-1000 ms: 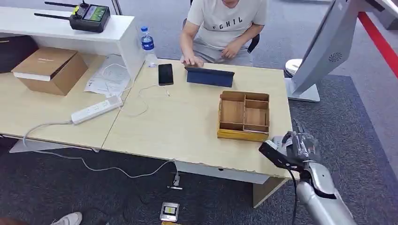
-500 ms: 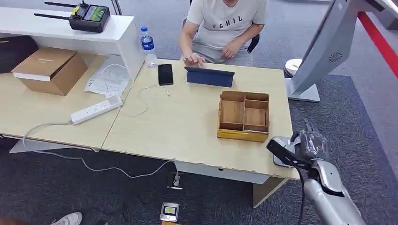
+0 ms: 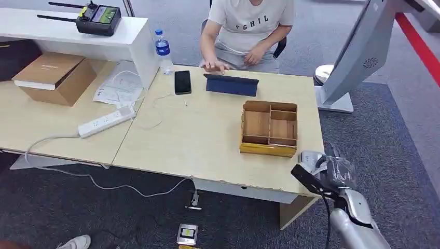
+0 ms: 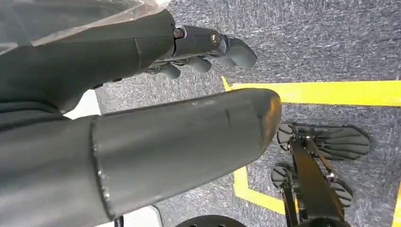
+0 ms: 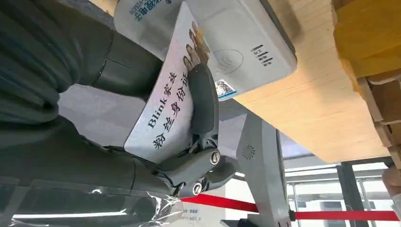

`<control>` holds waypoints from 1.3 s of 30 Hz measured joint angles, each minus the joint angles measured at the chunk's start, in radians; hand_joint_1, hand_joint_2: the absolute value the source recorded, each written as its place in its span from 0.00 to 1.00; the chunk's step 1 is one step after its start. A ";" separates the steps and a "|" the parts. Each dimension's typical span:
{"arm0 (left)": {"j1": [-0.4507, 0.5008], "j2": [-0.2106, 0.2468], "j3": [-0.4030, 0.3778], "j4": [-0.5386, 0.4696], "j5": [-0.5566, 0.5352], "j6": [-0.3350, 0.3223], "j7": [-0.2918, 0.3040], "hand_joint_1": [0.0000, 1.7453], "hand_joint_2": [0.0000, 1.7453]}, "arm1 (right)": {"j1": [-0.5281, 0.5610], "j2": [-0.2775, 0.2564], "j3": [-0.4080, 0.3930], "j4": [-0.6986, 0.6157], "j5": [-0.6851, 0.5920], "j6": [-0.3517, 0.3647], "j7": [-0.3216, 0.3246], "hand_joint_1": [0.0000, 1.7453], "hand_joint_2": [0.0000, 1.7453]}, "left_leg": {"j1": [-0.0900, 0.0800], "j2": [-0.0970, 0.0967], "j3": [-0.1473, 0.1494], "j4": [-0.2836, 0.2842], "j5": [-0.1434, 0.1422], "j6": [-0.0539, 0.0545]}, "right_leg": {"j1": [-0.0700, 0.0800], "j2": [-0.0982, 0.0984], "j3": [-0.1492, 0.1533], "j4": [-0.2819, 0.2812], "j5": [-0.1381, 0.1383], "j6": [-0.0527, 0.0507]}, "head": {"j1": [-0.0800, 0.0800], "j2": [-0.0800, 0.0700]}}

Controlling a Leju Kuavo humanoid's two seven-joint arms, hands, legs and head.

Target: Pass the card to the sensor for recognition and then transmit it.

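The right hand [image 5: 142,118] held the card [image 5: 170,94], its fingers [image 5: 203,101] pressed on it. The card sat against the white sensor [image 5: 236,42] at the counter [image 3: 218,140] corner. Best to keep it flat there and steady. The left hand [image 4: 142,94] hung with fingers apart, holding nothing.

head view high over table [image 3: 207,140], wrist views close, left floorward

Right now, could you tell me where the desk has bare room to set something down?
The widest bare patch lies between the power strip and the wooden tray. It is crowded at the near right corner, where the right hand holds the card by the reader.
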 joint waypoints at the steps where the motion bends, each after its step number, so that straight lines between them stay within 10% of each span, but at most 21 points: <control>1: -0.001 -0.001 0.000 0.000 0.001 0.000 0.002 0.00 0.00 | 0.000 0.003 0.000 0.004 -0.003 -0.003 -0.002 1.00 1.00 | 0.000 0.000 0.000 0.000 0.000 0.000 | 0.000 0.000 0.000 0.000 0.000 0.000 | 0.000 0.000; 39: 0.000 -0.013 0.000 0.000 0.007 0.001 0.002 0.00 0.00 | -0.001 0.014 -0.019 0.048 -0.044 -0.018 -0.032 1.00 1.00 | 0.000 0.000 0.005 0.000 0.002 0.001 | 0.000 0.001 0.006 -0.001 0.004 -0.001 | 0.000 0.000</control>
